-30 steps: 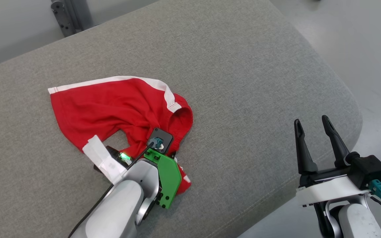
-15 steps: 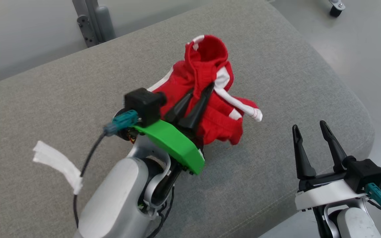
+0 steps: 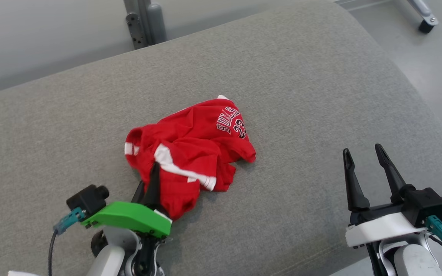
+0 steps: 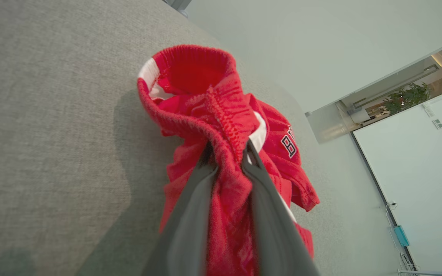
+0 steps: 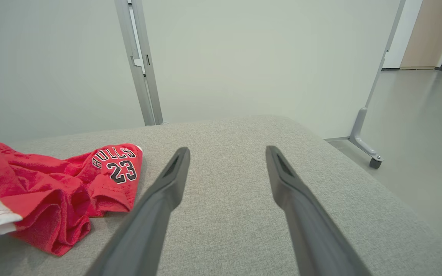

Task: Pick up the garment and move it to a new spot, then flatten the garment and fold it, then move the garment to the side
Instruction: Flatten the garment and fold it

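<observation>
Lying in a crumpled heap near the middle of the grey padded surface, the red garment shows white stripes and a black print, "BULLS 23", on its far side. The left gripper is at the near edge of the heap. Its two dark fingers are pressed together on a bunch of the red cloth. In the left wrist view the ribbed band of the garment is squeezed between them, and a round opening with a white patch stands up just past the fingertips. The rest of the cloth rests on the surface.

The right gripper is over the near right corner of the surface, well apart from the garment. Its fingers are spread, they hold nothing, and they point away from the robot. Behind the surface stands a grey metal post against a pale wall. On the floor at the far right is a frame leg with a small caster wheel.
</observation>
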